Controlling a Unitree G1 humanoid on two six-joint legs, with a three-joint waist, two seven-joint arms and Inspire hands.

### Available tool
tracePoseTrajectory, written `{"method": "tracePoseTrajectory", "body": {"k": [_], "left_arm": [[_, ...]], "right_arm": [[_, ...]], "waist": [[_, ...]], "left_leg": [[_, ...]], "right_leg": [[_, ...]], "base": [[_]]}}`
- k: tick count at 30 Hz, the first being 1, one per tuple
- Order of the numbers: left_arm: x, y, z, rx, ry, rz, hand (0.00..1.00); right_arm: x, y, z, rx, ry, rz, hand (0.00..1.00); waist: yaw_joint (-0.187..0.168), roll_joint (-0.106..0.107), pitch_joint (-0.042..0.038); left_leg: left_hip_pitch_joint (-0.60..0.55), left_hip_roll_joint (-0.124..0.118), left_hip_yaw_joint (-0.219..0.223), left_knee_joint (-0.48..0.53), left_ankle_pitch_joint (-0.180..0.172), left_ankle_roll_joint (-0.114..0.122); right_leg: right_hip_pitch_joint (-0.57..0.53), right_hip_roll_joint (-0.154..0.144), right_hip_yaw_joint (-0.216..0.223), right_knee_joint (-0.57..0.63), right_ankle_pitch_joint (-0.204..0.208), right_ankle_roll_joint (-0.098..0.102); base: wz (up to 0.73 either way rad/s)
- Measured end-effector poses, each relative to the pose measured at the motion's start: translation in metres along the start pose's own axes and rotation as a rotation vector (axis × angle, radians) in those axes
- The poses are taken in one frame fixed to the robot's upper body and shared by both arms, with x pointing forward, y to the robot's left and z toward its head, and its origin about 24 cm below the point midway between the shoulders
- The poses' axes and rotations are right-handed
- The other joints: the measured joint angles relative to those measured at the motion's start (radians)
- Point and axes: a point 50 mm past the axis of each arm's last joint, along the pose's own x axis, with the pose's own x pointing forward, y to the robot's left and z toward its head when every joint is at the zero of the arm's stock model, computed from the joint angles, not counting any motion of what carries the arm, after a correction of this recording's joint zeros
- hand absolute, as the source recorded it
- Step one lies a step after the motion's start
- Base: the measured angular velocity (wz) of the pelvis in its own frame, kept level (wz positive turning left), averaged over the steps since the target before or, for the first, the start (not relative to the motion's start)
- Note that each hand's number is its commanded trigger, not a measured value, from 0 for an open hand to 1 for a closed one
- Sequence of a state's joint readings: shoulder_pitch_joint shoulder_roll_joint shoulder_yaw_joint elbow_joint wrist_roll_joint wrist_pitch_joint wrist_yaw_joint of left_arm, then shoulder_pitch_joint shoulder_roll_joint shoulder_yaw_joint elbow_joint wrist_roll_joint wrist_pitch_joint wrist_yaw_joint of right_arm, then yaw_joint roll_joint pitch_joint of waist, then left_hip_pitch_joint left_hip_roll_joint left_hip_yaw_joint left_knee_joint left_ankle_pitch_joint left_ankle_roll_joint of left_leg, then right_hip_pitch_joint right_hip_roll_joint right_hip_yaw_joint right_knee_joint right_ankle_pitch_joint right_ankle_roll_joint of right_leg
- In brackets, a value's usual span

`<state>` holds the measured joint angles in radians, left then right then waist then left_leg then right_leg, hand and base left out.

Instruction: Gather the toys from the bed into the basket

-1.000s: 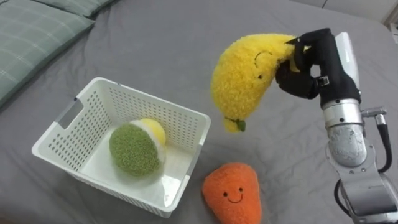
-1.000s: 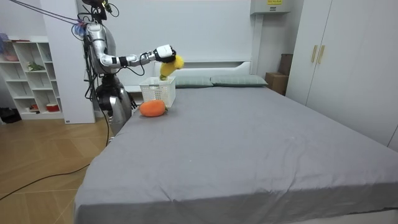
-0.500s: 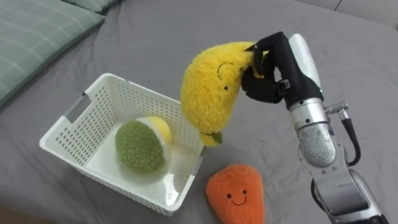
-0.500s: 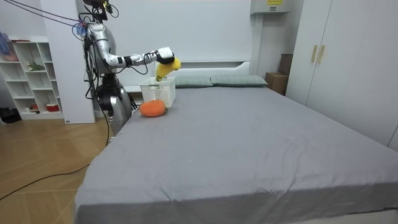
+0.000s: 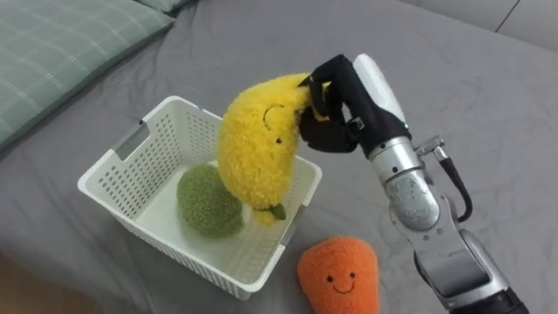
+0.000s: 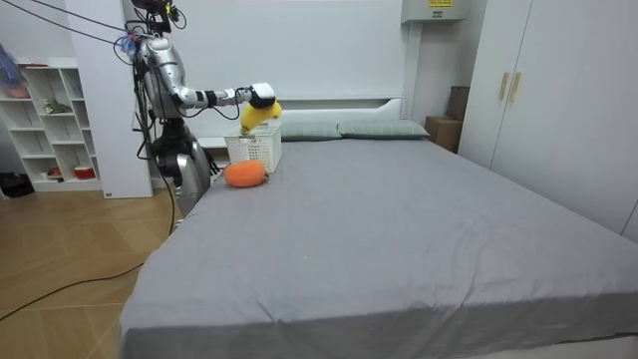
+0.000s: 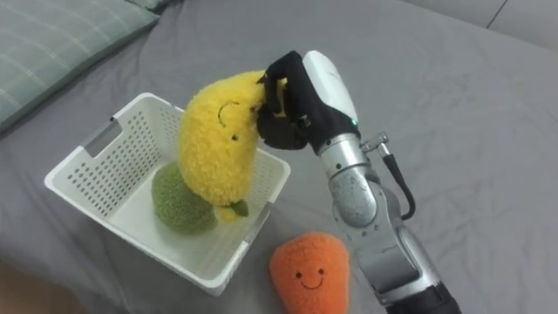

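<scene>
While standing by the bed (image 5: 453, 78), the robot is gripping the yellow toy (image 5: 257, 148) in its right hand (image 5: 338, 129), fingers (image 5: 334, 73) curled round it, over the white basket (image 5: 112, 179). A green toy (image 5: 207, 202) is lying inside, and an orange toy (image 5: 340, 277) is sitting just beside the basket.

Yellow toy (image 5: 257, 153); green ball (image 5: 207, 202); orange toy (image 5: 342, 277); white basket (image 5: 129, 173)

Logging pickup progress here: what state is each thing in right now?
yellow plush toy: held up, hanging over the white basket.
right hand: fingers curled round the yellow plush toy.
green plush ball: lying inside the basket.
orange plush toy: lying on the bed, outside the basket.
white basket: upright on the bed.
</scene>
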<state>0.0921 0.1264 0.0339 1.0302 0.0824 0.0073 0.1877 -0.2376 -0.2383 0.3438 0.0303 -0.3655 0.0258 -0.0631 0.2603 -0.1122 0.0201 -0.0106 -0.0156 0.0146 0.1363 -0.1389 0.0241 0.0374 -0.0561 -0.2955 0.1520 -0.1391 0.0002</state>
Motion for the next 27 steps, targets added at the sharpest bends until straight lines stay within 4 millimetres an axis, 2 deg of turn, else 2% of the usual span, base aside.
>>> {"method": "tracePoseTrajectory", "body": {"k": [1, 2, 3, 4, 5, 6, 7, 15, 19, 23, 27], "left_arm": [[0.000, 0.000, 0.000, 0.001, 0.000, -0.001, 0.00], [0.000, -0.001, 0.000, 0.004, -0.001, -0.002, 0.00], [0.000, -0.001, 0.001, 0.014, -0.003, -0.001, 0.00], [0.000, -0.001, 0.001, 0.016, -0.005, 0.000, 0.00], [0.000, -0.001, 0.002, 0.024, -0.009, 0.003, 0.00], [0.000, 0.000, 0.002, 0.035, -0.011, 0.007, 0.00], [0.000, 0.000, 0.002, 0.037, -0.012, 0.011, 0.00], [0.000, -0.003, 0.015, 0.053, -0.058, 0.008, 0.00], [0.000, -0.003, 0.013, 0.053, -0.049, 0.008, 0.00], [0.000, -0.003, 0.010, 0.054, -0.040, 0.008, 0.00], [0.000, -0.003, 0.010, 0.053, -0.039, 0.008, 0.00]], "right_arm": [[0.000, 0.002, -0.001, -0.001, 0.005, 0.009, 1.00], [0.000, 0.006, -0.001, -0.001, 0.012, 0.025, 0.91], [-0.001, 0.009, -0.002, 0.001, 0.015, 0.043, 0.63], [-0.001, 0.010, -0.002, 0.002, 0.017, 0.050, 0.56], [-0.001, 0.011, -0.002, 0.002, 0.019, 0.056, 0.09], [0.000, 0.012, -0.002, -0.001, 0.018, 0.064, 0.03], [0.002, 0.013, -0.002, -0.004, 0.017, 0.070, 0.00], [0.004, 0.031, -0.010, -0.017, 0.066, 0.146, 0.00], [0.003, 0.034, -0.016, -0.013, 0.092, 0.161, 0.00], [-0.001, 0.040, -0.032, -0.023, 0.163, 0.190, 0.00], [-0.001, 0.041, -0.035, -0.024, 0.173, 0.193, 0.00]], "waist": [[0.004, 0.000, 0.0000], [0.007, 0.000, 0.0001], [0.013, 0.000, 0.0002], [0.016, 0.000, 0.0002], [0.022, 0.000, 0.0001], [0.024, 0.000, 0.0000], [0.024, 0.000, 0.0000], [0.028, -0.002, -0.0005], [0.028, -0.002, -0.0005], [0.027, -0.001, -0.0003], [0.022, -0.001, -0.0001]], "left_leg": [[0.000, 0.000, 0.001, 0.000, 0.000, 0.000], [0.000, 0.000, 0.002, 0.000, 0.000, 0.000], [0.001, 0.001, 0.004, 0.001, 0.000, 0.000], [0.001, 0.001, 0.004, 0.000, 0.000, 0.000], [0.001, 0.001, 0.002, 0.000, 0.000, 0.000], [0.001, 0.001, 0.002, 0.000, 0.000, 0.000], [0.001, 0.001, 0.001, -0.001, 0.000, 0.000], [0.001, 0.000, -0.004, -0.002, 0.000, 0.000], [0.004, 0.000, -0.006, 0.000, 0.000, 0.000], [0.002, -0.002, -0.013, 0.001, 0.000, 0.000], [0.001, -0.002, -0.016, 0.001, 0.000, 0.000]], "right_leg": [[-0.002, 0.000, 0.000, 0.000, 0.000, 0.000], [-0.002, 0.000, 0.000, 0.000, 0.000, 0.000], [-0.002, 0.000, -0.002, 0.000, 0.000, 0.000], [-0.002, 0.000, -0.004, 0.000, 0.000, 0.000], [-0.002, 0.000, -0.008, -0.001, 0.000, 0.000], [-0.002, 0.000, -0.008, -0.001, 0.000, 0.000], [-0.003, 0.000, -0.008, -0.001, 0.000, 0.000], [-0.003, 0.000, -0.007, -0.002, 0.000, 0.000], [0.002, 0.000, -0.007, -0.001, 0.000, 0.000], [0.002, -0.001, -0.007, -0.001, 0.000, 0.000], [0.004, 0.000, -0.007, -0.001, 0.000, 0.000]], "base": [[-0.04], [-0.05], [-0.04], [0.00], [0.00], [0.00], [0.00], [0.00], [0.00], [0.01], [0.01]]}}
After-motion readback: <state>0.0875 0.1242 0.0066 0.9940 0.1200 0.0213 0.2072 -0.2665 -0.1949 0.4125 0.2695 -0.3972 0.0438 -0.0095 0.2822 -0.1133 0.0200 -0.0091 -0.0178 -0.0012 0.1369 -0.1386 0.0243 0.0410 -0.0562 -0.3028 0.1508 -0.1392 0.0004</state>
